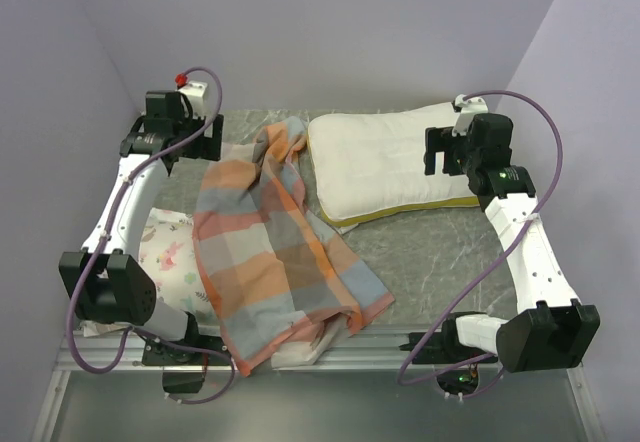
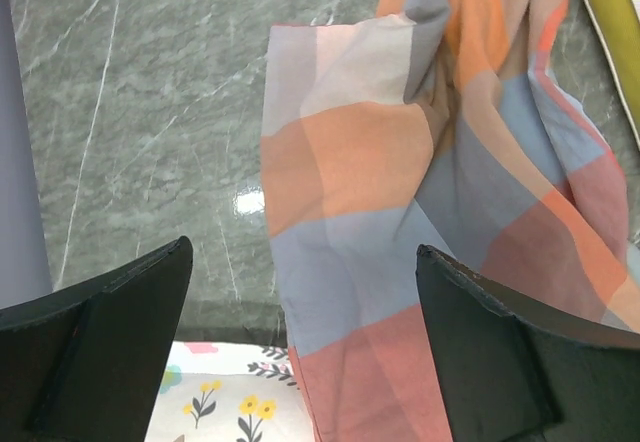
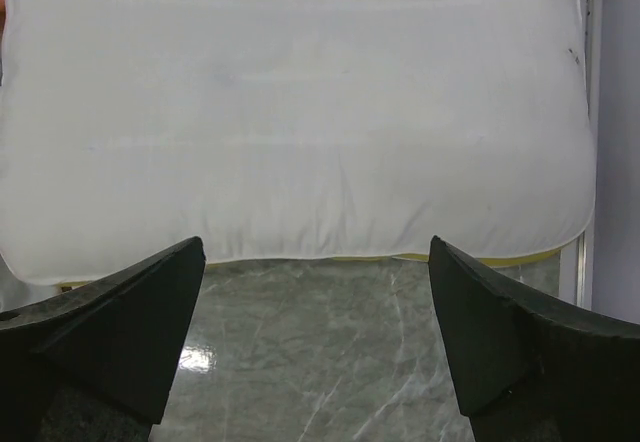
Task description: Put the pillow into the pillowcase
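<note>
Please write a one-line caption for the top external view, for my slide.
Open left gripper near the checked pillowcase, open right gripper near the cream pillow, which lies outside it.

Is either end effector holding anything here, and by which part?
Nothing is held. The left end effector is open near the pillowcase; the right end effector is open before the pillow.

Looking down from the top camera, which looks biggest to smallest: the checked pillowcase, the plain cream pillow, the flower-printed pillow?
1. checked pillowcase
2. plain cream pillow
3. flower-printed pillow, though the pillowcase and an arm partly cover it, so its full size is unsure.
</note>
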{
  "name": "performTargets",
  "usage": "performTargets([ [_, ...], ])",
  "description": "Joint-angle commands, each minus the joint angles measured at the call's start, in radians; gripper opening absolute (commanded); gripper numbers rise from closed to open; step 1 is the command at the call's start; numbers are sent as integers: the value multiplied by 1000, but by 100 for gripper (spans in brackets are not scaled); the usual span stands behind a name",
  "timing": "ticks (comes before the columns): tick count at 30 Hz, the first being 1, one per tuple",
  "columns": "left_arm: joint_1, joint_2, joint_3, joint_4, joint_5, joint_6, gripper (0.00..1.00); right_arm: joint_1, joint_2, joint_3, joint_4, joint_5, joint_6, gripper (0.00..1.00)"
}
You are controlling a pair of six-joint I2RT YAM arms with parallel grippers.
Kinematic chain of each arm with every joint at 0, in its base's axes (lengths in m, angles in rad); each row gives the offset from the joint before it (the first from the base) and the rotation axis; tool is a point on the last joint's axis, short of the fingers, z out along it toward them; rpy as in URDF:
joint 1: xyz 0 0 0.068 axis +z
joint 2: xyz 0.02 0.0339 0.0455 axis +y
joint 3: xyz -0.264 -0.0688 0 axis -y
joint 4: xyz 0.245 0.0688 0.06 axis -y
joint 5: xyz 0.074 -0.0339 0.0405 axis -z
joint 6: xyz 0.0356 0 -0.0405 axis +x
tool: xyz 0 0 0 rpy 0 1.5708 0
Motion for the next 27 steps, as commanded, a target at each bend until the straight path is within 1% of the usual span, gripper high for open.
performTargets([
  [1,-34,4,2,23,-25,74,99,-3,-26,2,17,-6,5,100],
  [2,-43,12,16,24,-54,83,99,-3,-29,-6,22,-9,-1,100],
  [5,-72,63,57,20,-80,124,99,-3,-25,-6,19,-15,-10,100],
  [11,-118,210,170,36,-68,174,99,-1,3,30,-15,-30,-44,100],
  [12,-125,259,189,39,-65,171,99,-3,9,34,-19,-32,-49,100],
  [14,-128,314,254,36,-27,175,99,-3,17,43,-32,-33,-64,100],
  [16,-131,402,326,27,7,180,99,-1,26,48,-44,-41,-73,100],
  [19,-140,512,401,38,21,177,99,-3,33,69,-85,-55,-99,100],
  [27,-184,736,522,98,73,197,99,-3,46,88,-128,-9,-138,100],
])
